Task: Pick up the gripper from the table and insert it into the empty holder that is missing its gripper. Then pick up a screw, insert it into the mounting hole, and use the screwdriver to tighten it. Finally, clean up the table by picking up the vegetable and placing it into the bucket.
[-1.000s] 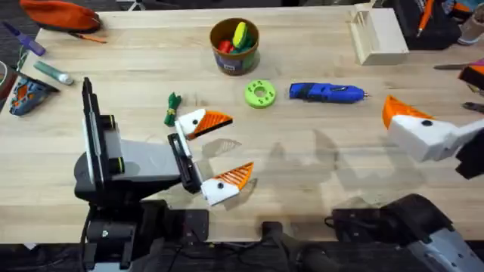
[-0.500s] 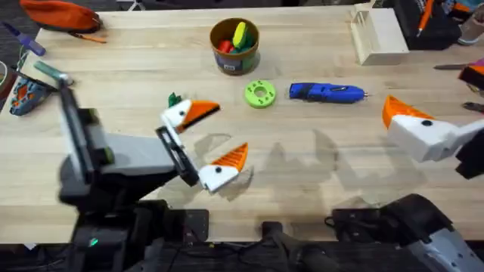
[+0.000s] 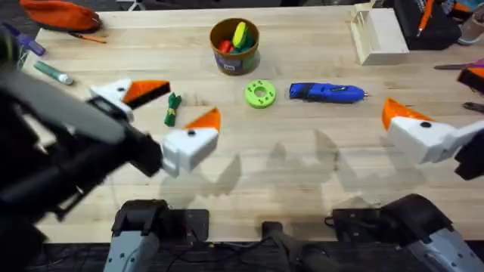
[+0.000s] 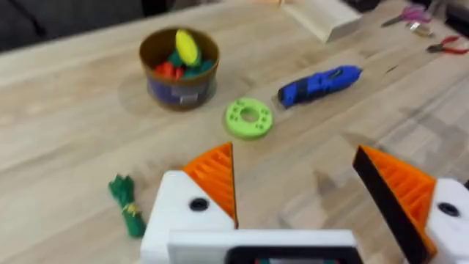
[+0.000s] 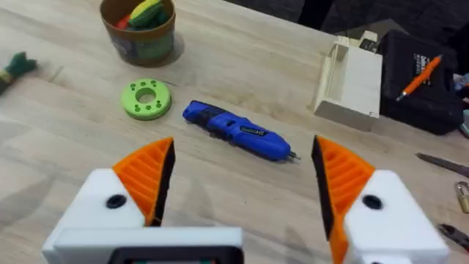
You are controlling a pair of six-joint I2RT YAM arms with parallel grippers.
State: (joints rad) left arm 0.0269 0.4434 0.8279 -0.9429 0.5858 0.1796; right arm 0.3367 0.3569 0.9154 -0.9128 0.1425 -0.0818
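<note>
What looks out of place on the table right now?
The small green vegetable lies loose on the bare wood instead of in the brown bucket, which already holds other toy food. The left claw hovers open high above the table. The blue screwdriver and green ring lie tidy; nothing looks spilled or damaged.
</note>
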